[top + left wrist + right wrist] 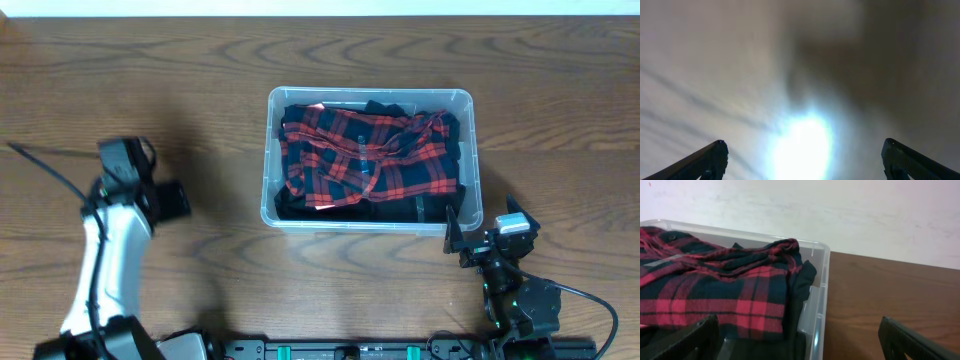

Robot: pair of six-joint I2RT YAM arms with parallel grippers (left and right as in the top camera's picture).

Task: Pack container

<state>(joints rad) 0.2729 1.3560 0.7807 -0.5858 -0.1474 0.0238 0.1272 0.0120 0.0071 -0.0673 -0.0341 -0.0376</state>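
Note:
The clear plastic container [372, 93] stands mid-table, filled with a red-and-black plaid shirt [372, 152] lying on dark clothing [400, 208]. My right gripper [483, 224] is open just in front of the container's near right corner. In the right wrist view the container's rim [823, 275] runs between the open gripper's [797, 321] fingers, with the plaid shirt [715, 292] and a dark garment [801, 282] inside. My left gripper [126, 158] is far to the left over bare table. It is open [804, 145] and holds nothing, with only blurred wood and glare beneath.
The brown wooden table [560, 120] surrounds the container. A white wall [865, 215] rises behind it. A black cable [45, 165] trails from the left arm.

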